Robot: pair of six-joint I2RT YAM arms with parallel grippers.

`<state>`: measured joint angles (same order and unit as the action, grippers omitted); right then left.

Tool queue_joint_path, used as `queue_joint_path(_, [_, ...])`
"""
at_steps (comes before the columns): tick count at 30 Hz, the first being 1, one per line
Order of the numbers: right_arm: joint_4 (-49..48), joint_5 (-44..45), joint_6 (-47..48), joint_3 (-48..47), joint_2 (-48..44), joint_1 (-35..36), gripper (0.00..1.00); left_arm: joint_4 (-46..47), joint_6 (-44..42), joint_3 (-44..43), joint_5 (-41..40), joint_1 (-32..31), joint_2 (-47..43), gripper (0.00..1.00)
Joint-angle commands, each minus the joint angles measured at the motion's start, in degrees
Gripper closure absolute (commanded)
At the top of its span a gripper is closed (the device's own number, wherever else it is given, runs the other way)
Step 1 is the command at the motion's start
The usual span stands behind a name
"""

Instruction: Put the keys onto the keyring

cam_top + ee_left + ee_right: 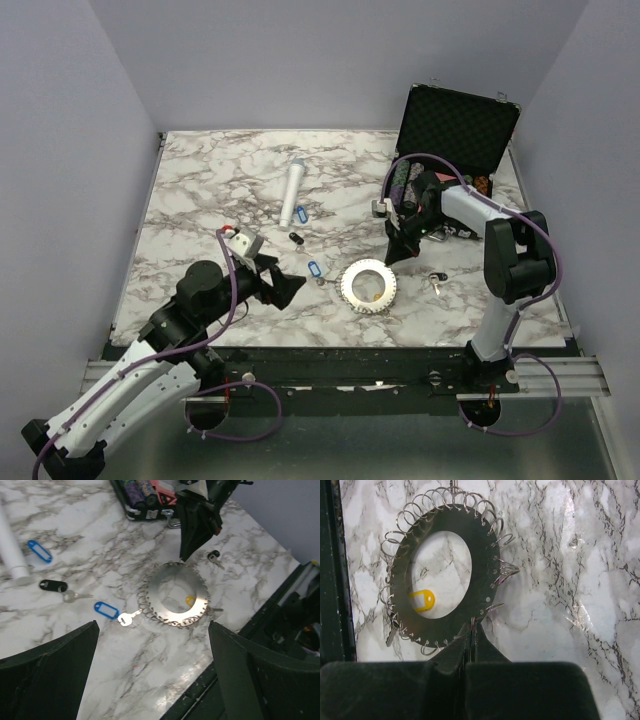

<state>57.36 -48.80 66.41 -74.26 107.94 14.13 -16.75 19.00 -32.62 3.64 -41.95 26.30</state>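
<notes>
Tagged keys (106, 610) beside tilted keyring (157, 582)

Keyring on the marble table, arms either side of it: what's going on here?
The right gripper is shut with its tips at the rim of the keyring, which lies tilted on the table; whether it pinches a loop cannot be told. The left gripper hovers wide open nearby, holding nothing. A yellow tag shows through the ring's hole. A blue-tagged key lies beside the rim; a black-tagged key, another blue tag and a small key lie loose farther off.
</notes>
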Motion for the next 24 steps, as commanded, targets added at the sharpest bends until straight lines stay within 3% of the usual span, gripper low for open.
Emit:
queue_joint_path(1, [-6.9, -0.7, -8.4, 2.9, -1.6, -0.2, 0.98, 13.0, 12.9, 3.8, 10.3, 0.1, 5.5, 0.01])
queue_joint_path(6, [-12.1, 2.5, -14.5, 4.0, -0.6, -0.2, 0.97, 15.3, 13.2, 2.8, 6.8, -4.4, 16.6, 0.03])
queue_joint_path(10, [-14.2, 3.6, -17.1, 4.1, 0.4, -0.2, 0.93, 11.8, 10.0, -2.0, 0.7, -9.4, 26.2, 0.04])
queue_joint_path(17, [-14.8, 1.8, -19.3, 3.5, -1.9, -1.2, 0.66, 7.1, 9.4, -7.7, -3.2, -12.7, 38.7, 0.10])
queue_joint_path(24, [-11.8, -7.0, -17.5, 3.6, -8.3, -4.5, 0.63, 6.3, 9.1, -11.1, -3.2, -13.2, 46.3, 0.24])
